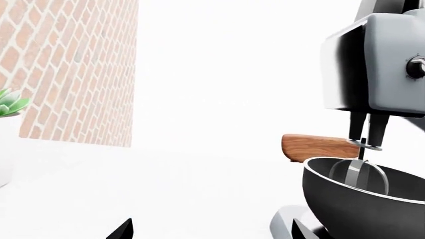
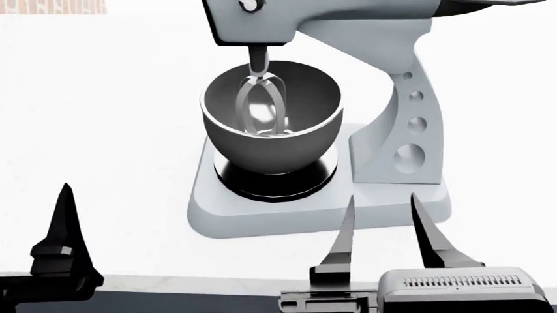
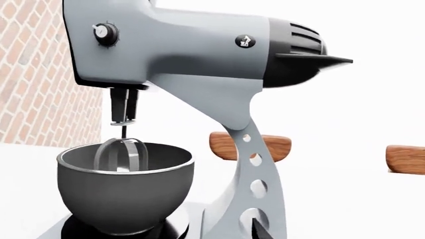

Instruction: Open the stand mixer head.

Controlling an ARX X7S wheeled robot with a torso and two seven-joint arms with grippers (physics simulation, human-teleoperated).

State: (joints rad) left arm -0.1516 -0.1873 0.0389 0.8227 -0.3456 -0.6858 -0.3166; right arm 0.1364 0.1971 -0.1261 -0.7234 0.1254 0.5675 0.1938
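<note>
The stand mixer head point(image 3: 192, 45) is light grey and lies level, with a small knob point(image 3: 105, 34). Its metal beater point(image 3: 119, 154) hangs inside the shiny bowl point(image 3: 126, 189). In the head view the mixer head point(image 2: 331, 16) is at the top edge, above the bowl point(image 2: 270, 130) and the holed neck point(image 2: 405, 130). It also shows in the left wrist view point(image 1: 385, 64). My right gripper point(image 2: 387, 235) is open and empty, just in front of the mixer's base point(image 2: 304, 212). My left gripper point(image 1: 211, 234) is open and empty, to the left of the mixer; one of its fingers point(image 2: 62, 222) shows in the head view.
The mixer stands on a white counter point(image 2: 104, 130), whose front edge runs along the bottom of the head view. A brick wall point(image 1: 73, 69) and a potted plant point(image 1: 7, 104) are at the left. Wooden pieces point(image 3: 229, 145) lie behind the mixer, another point(image 3: 406, 159) further right.
</note>
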